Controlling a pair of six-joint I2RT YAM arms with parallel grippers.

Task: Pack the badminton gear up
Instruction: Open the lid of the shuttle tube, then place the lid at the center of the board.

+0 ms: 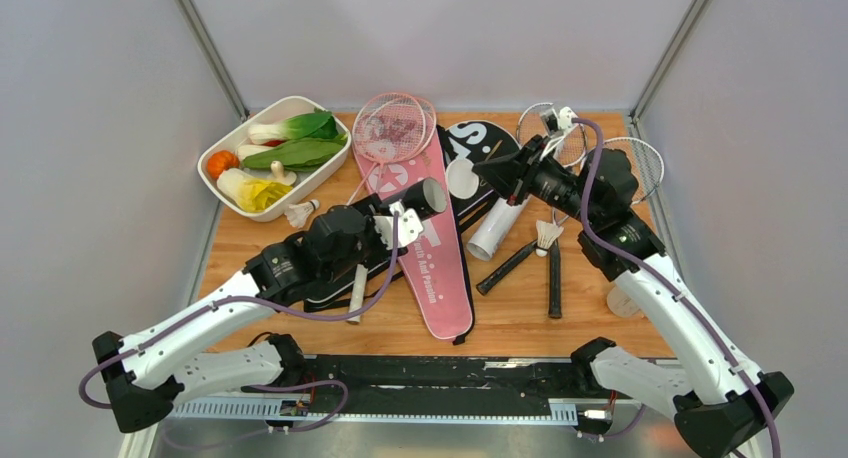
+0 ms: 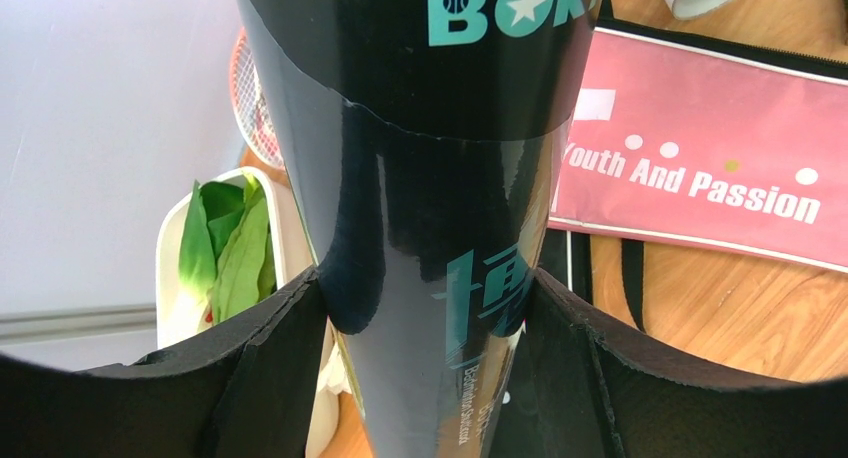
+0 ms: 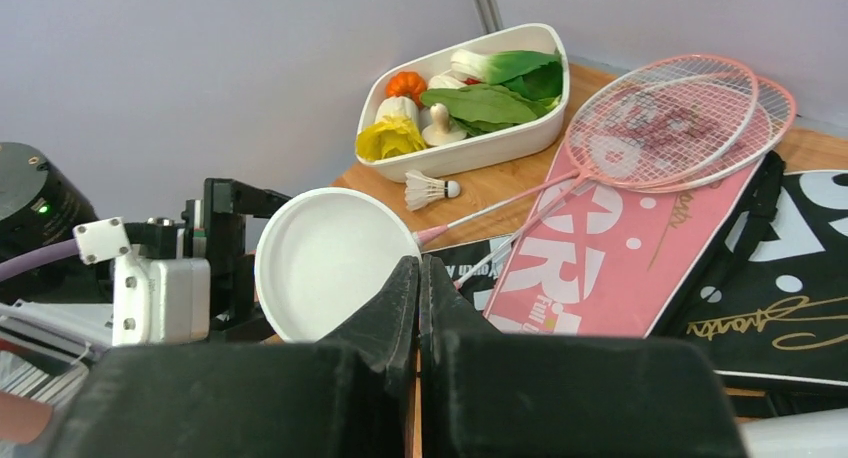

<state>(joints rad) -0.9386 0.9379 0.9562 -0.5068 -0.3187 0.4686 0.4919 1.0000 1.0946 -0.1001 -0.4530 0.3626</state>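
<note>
My left gripper (image 1: 408,216) is shut on a long black tube (image 1: 425,198); in the left wrist view the tube (image 2: 440,178) fills the space between my jaws (image 2: 428,278). Its open end faces my right gripper (image 3: 419,268), which is shut on the rim of a white round lid above the black SPORT cover (image 1: 475,143). Two pink rackets (image 1: 392,128) lie on the pink cover (image 1: 435,268). A white tube (image 1: 497,228) lies beside it. Silver rackets (image 1: 560,143) lie at the back right, and their black handles (image 1: 510,266) point forward. One shuttlecock (image 1: 547,235) sits between the handles, and another (image 1: 300,214) sits near the dish.
A white dish of vegetables (image 1: 215,173) stands at the back left. A small white bottle (image 1: 620,303) sits at the right edge under my right arm. Grey walls enclose the wooden table (image 1: 520,323) on three sides.
</note>
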